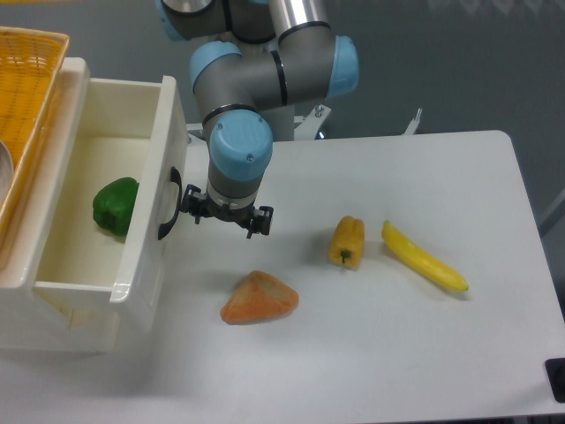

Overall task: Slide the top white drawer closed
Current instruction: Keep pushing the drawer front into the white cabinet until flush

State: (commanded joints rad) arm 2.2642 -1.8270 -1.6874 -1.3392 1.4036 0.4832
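The white worktop (397, 353) carries three loose items, placed here against the yellow bell pepper (346, 241) near its middle. Just to the right of that pepper lies a banana (423, 257), slanting down toward the right, close to the pepper but not touching it. Down and to the left of the pepper sits an orange wedge-shaped piece (259, 298) (what it is cannot be told). Far to the pepper's left, at the top corner, a yellow wicker basket (26, 97) shows partly.
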